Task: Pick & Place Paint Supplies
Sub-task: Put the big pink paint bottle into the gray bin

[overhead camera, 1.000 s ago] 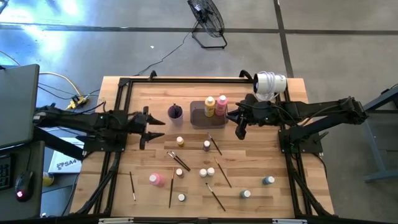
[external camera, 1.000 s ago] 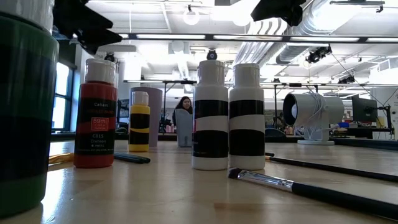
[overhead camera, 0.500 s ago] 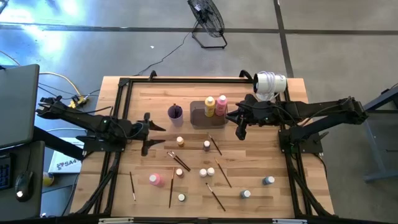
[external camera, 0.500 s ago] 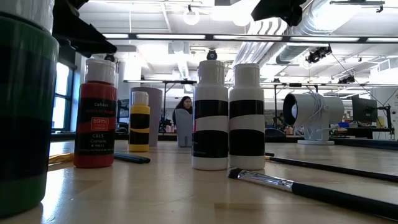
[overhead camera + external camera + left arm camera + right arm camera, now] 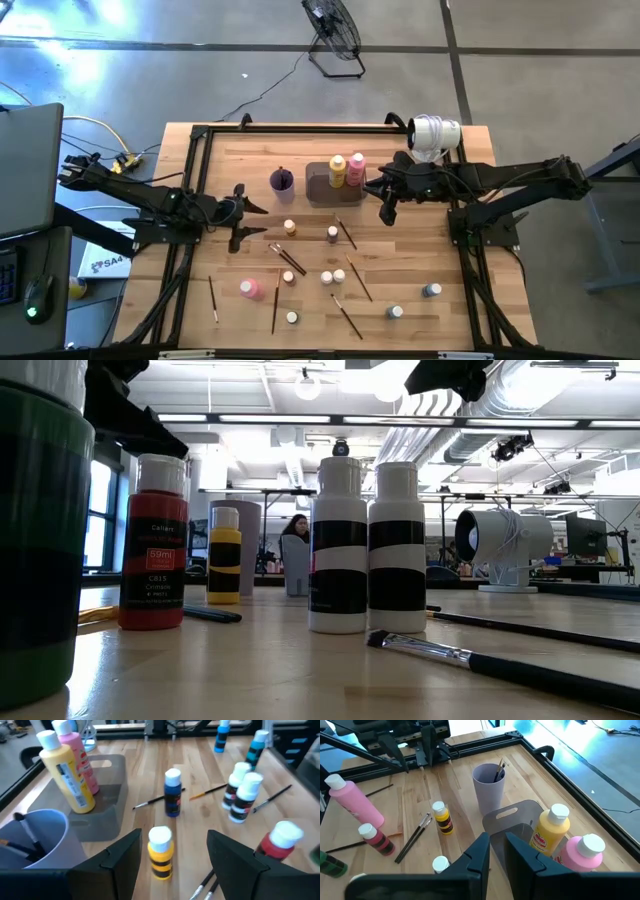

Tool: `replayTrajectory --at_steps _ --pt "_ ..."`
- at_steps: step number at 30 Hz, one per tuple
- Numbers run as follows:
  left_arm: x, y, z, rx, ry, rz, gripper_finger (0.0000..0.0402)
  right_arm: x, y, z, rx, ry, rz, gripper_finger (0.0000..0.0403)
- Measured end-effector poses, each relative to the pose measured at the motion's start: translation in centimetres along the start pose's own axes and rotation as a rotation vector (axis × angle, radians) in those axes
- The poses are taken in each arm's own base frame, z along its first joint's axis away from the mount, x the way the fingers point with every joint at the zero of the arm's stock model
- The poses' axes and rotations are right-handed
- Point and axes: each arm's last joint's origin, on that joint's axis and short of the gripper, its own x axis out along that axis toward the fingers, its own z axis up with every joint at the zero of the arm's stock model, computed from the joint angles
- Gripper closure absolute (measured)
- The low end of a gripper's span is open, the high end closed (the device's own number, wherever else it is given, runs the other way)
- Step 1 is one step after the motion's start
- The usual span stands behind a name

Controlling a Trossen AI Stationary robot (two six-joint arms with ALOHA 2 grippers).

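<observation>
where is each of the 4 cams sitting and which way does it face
High: overhead, straight down on the table; both arms show.
Low: table height, level past paint bottles into the room.
Left wrist: on the left arm, over the open left gripper, facing the grey tray.
Right wrist: over the right gripper, facing the same tray.

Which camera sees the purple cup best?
The right wrist view: the purple cup shows whole, with brushes inside. The high view shows it small, the left wrist view only its rim, and the low view a part behind bottles.
</observation>
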Motion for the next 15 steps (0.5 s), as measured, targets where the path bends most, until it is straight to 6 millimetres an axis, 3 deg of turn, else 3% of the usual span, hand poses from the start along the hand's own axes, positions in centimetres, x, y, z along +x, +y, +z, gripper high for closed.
replayTrajectory --at_steps 8,15 --pt "-1.2 -0.5 1.3 0.04 -0.08 -0.249 0.0181 0.0 0.0 0.0 0.001 -0.001 0.0 0.0355" --pt "-2.7 -1.5 2.3 0.148 -0.137 -0.731 0.0181 0.0 0.0 0.0 0.01 -0.001 0.002 0.0355"
